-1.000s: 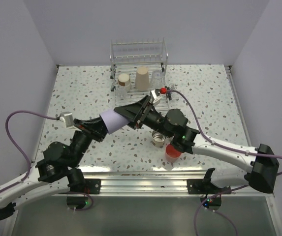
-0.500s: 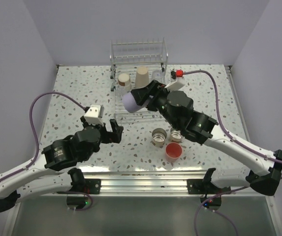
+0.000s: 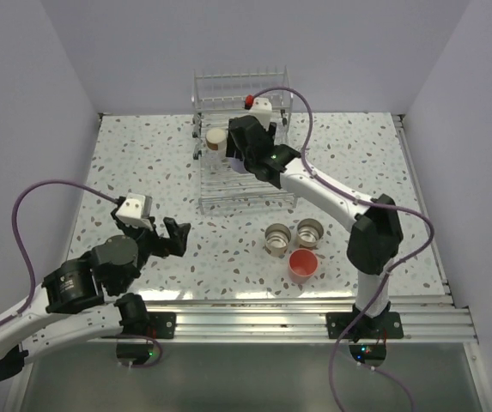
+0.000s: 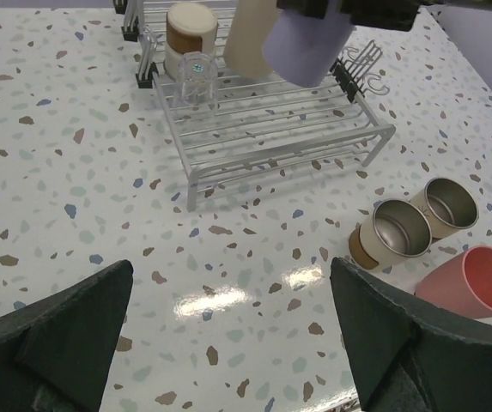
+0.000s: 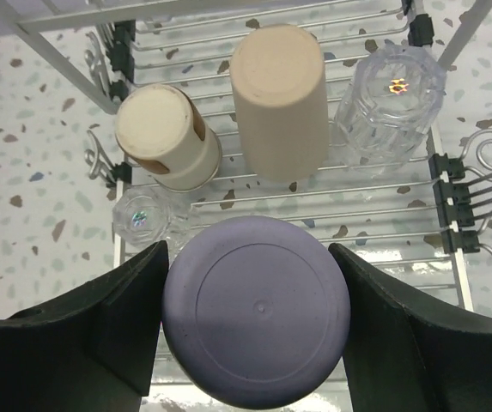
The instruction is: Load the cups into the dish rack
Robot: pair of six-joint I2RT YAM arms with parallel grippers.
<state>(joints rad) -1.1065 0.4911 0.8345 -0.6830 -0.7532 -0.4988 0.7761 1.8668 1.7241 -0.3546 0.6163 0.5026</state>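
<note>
Above the front wires of the silver wire dish rack (image 4: pixel 280 146), we see the right end effector (image 3: pixel 252 153) clamped on an upturned lavender plastic cup (image 5: pixel 257 309). The cup's long axis is near upright, mouth down, with bare rungs directly beneath. We count four cups racked: a tall beige tumbler (image 5: pixel 280 99), a tan-banded cream cup (image 5: pixel 164 137), a ribbed clear glass tumbler (image 5: pixel 391 94) and a small clear glass (image 5: pixel 147 215). Three stand on the speckled counter (image 3: pixel 142 163): one shiny metallic cup (image 4: pixel 396 236) touching a second metallic cup (image 4: pixel 447 206), and a coral-pink cup (image 4: pixel 477 279). The left end effector (image 3: pixel 161 233) hangs spread and empty, well apart from the rack.

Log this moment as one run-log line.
right gripper: shut on lavender cup, over dish rack | left gripper: open, empty | on table: two metallic cups, coral-pink cup
</note>
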